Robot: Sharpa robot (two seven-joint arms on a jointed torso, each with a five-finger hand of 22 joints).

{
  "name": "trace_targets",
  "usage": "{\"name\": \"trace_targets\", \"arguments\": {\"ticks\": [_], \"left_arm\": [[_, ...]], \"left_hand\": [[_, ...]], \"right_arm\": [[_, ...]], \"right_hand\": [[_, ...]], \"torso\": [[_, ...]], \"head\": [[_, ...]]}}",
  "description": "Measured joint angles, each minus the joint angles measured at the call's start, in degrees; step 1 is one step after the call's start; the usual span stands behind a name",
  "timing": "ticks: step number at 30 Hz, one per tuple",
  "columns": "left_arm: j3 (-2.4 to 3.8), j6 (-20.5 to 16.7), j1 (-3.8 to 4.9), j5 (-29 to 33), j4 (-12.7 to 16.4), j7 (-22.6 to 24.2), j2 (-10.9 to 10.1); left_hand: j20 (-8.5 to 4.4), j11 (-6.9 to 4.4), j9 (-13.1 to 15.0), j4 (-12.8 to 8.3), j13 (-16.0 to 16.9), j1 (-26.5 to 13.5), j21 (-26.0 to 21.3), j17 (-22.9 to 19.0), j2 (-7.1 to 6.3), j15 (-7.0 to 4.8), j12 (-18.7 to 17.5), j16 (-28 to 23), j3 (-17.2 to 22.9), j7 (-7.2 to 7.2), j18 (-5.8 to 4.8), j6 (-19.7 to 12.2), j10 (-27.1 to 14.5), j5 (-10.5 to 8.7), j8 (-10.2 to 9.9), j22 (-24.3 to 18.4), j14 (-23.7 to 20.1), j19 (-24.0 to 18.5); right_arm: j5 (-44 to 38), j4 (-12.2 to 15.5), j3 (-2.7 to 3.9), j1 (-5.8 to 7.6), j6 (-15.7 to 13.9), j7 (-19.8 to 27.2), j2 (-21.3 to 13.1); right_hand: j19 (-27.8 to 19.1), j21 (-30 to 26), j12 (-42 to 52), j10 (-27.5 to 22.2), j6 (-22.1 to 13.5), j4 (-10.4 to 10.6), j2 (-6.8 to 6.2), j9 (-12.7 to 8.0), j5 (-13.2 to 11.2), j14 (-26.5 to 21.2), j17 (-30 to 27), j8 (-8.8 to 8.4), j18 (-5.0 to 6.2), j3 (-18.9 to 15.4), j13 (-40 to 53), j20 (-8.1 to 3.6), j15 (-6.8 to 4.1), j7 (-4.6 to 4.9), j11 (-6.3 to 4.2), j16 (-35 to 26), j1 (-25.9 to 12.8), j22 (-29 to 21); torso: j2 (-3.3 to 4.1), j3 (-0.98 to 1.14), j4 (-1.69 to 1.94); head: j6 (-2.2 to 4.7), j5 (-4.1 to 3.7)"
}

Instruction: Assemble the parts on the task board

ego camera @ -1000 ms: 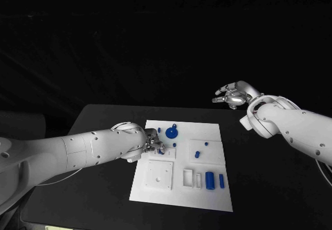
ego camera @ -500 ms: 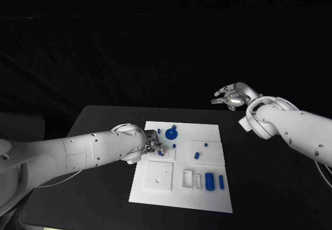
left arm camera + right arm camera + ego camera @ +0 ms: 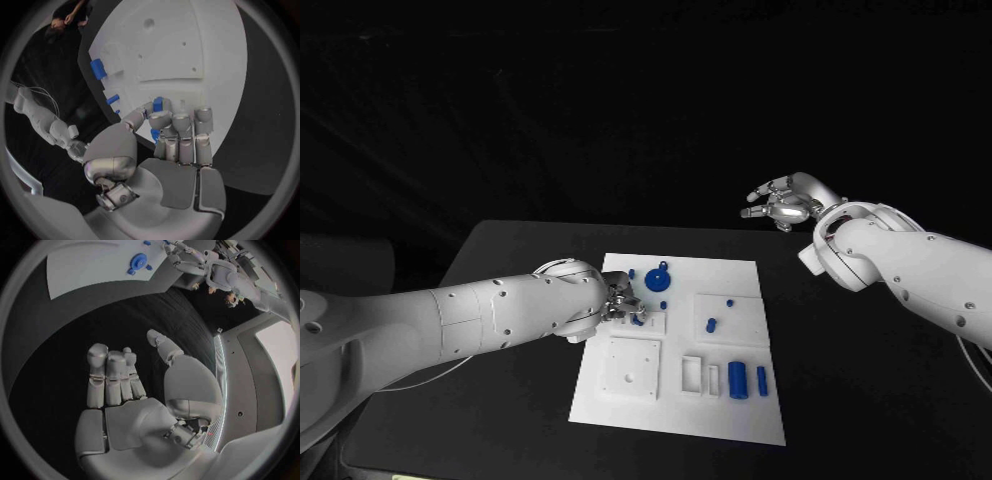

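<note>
The white task board (image 3: 733,412) lies in the middle of the black table. My left hand (image 3: 620,303) is low over the board's left part, fingers curled, pinching a small blue part (image 3: 157,104) between thumb and a finger. In the left wrist view the same hand (image 3: 172,142) is close above the board (image 3: 212,60). My right hand (image 3: 788,200) hangs in the air beyond the table's far right corner, fingers apart and holding nothing. The right wrist view shows its fingers (image 3: 111,375) stretched out and bare.
On the board a blue round part (image 3: 658,277) stands near the far edge and a short blue peg (image 3: 711,323) near the middle. Two blue cylinders (image 3: 737,379) lie beside the empty slots at the near right. A raised white square block (image 3: 635,366) lies at the near left.
My left arm has shifted very slightly over the board's left part, still holding the blue part. The right hand has not moved.
</note>
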Motion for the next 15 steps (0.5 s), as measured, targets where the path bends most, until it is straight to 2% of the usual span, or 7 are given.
{"name": "trace_targets", "arguments": {"ticks": [15], "left_arm": [[0.0,-0.25,-0.03,-0.21,0.06,0.06,-0.07]], "left_hand": [[-0.11,0.01,0.0,-0.15,-0.06,0.03,0.0,-0.01,-0.03,0.02,0.0,-0.01,0.13,0.0,0.0,0.0,-0.01,-0.02,0.02,0.01,0.02,-0.12]], "right_arm": [[0.0,0.0,0.0,0.0,0.19,-0.03,0.05]], "right_hand": [[-0.14,0.0,0.22,-0.08,0.06,0.0,0.0,0.0,0.0,0.0,0.04,0.0,0.0,0.0,-0.05,-0.09,0.0,0.27,-0.08,0.0,0.0,-0.01]], "torso": [[-0.01,-0.03,0.02]], "head": [[-0.09,0.07]]}}
